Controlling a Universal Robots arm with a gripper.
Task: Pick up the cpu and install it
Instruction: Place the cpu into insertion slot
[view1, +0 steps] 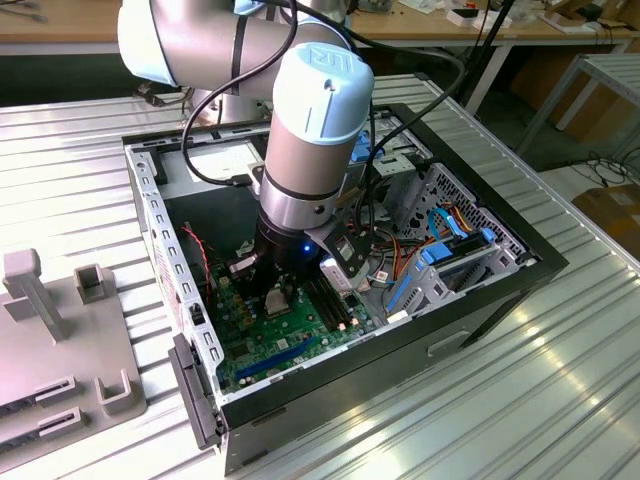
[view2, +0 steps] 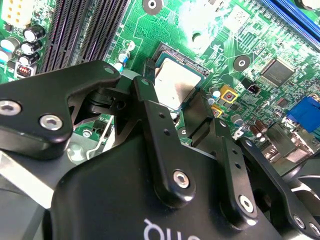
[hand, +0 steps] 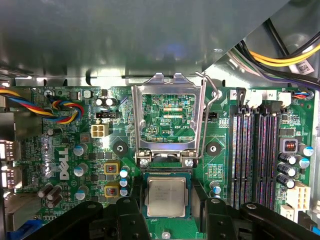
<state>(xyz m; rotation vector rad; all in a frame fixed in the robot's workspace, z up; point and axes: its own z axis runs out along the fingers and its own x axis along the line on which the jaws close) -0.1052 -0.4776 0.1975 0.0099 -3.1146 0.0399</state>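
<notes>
— Down inside the open computer case (view1: 330, 385), which lies on the ribbed tabletop (view1: 560, 400), the arm (view1: 300, 150) has its wrist buried. What step would you call this?

— Seating, I'd say. In the first wrist view, at the lower middle of the frame, the cpu (hand: 166, 196) lies flat in the socket (hand: 167, 175), silver top up, with the tool (hand: 167, 212) astride it.

— Pinching it?

— Spread, as far as I can judge. A thin margin of socket shows along each side of the chip, between it and the black fingers (hand: 131, 212).

— And the metal clamp?

— The hinged frame (hand: 162, 82) stands tipped up above the socket at the frame's centre, with the green board (hand: 220, 172) showing through its window. So the install isn't finished. My guess is the rest calls for a chip lying level and square, and a tool drawn clear without nudging it.

— What does each camera give you?

— The exterior view gives the whole case, the arm, and a grey fixture block (view1: 60, 360) at lower left. The first wrist view gives the raised frame and the memory slots (hand: 260, 150) at right. The second wrist view gives a slanted close look at the cpu (view2: 175, 82) at upper middle, with the tool's black linkage (view2: 165, 150) crowding the lower half.
</notes>
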